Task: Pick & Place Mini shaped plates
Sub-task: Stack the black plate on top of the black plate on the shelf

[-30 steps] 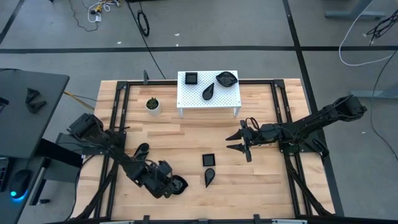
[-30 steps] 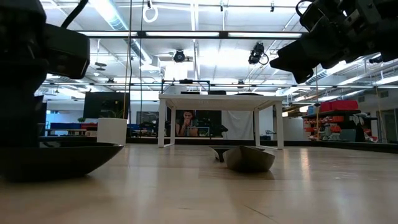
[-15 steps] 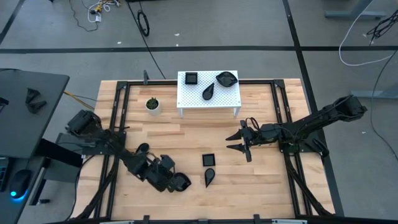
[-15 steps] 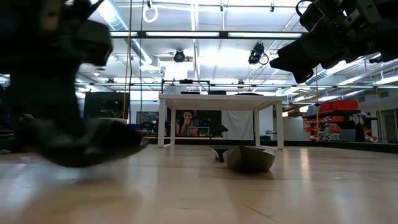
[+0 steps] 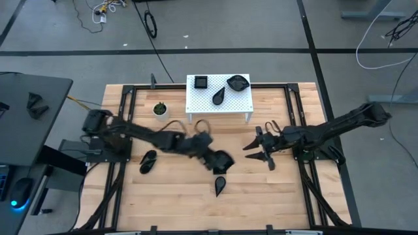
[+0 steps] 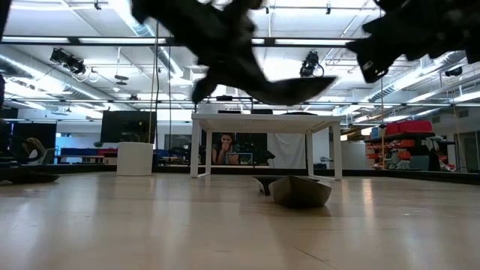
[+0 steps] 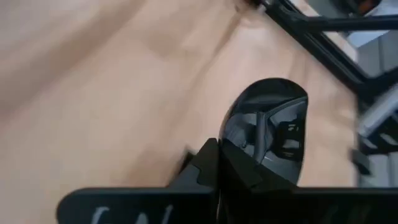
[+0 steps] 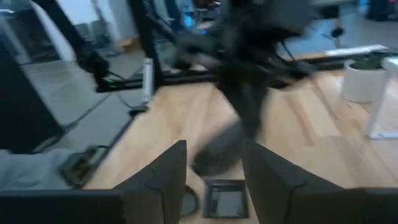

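Above the worktop's (image 5: 274, 189) middle, the left hand (image 5: 222, 161) grips a glossy black rounded plate (image 7: 270, 127) (fingers clamped on its rim), lifted clear; the right hand (image 5: 256, 147) hovers nearby, fingers parted, holding nothing.

the left arm (image 5: 157, 138) stretches across mid-table, barring the way from lower left toward the stand (image 5: 219, 98) at top centre. the pot (image 5: 160, 109) sits just left of the stand. plates lie at left (image 5: 147, 161) and lower centre (image 5: 219, 186). bare wood is open along the bottom edge and lower right.
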Available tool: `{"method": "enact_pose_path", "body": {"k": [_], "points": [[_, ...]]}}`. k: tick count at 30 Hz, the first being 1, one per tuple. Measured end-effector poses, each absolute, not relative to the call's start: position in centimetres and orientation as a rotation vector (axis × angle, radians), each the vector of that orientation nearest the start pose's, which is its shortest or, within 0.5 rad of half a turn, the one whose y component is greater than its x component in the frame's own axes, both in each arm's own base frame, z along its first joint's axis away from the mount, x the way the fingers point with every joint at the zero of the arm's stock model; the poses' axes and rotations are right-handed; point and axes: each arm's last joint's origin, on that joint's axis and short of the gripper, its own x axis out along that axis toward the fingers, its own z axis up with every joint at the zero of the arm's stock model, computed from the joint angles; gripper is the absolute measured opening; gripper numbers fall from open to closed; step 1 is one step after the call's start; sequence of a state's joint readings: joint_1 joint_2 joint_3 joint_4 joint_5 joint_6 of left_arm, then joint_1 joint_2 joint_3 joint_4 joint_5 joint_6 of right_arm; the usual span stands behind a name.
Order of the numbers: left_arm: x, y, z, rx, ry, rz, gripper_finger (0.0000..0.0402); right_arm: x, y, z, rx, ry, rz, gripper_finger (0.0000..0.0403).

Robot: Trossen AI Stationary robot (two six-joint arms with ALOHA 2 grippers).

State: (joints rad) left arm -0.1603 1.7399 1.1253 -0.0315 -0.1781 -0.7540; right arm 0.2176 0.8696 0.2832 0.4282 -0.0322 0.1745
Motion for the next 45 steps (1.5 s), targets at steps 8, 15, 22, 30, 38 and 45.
{"method": "enact_pose_path", "body": {"k": [8, 15, 22, 30, 38, 45], "points": [[44.9, -1.8, 18.1, -0.599, 0.667, 0.225, 0.0012, 13.8, 4.2, 21.3, 0.171, 0.255, 0.326, 0.0157], [47.3, -0.1, 15.1, -0.631, 0.708, 0.266, 0.0007, 12.6, 4.4, 20.1, 0.184, 0.391, 0.233, 0.0157], [47.2, 0.4, 14.3, -0.658, 0.734, 0.287, 0.0022, 13.1, 4.2, 19.3, 0.159, 0.441, 0.092, 0.0157], [47.0, 0.5, 14.2, -0.639, 0.745, 0.306, 0.0088, 14.1, 4.5, 17.8, 0.141, 0.545, 0.036, 0.0157], [46.5, 0.2, 16.2, -0.624, 0.761, 0.228, 0.0137, 15.7, 4.9, 16.3, 0.182, 0.62, -0.007, 0.0157], [43.8, -3.6, 18.0, -0.505, 0.947, 0.275, 0.0129, 17.3, 3.6, 14.8, 0.345, 0.655, -0.16, 0.0159]]}}
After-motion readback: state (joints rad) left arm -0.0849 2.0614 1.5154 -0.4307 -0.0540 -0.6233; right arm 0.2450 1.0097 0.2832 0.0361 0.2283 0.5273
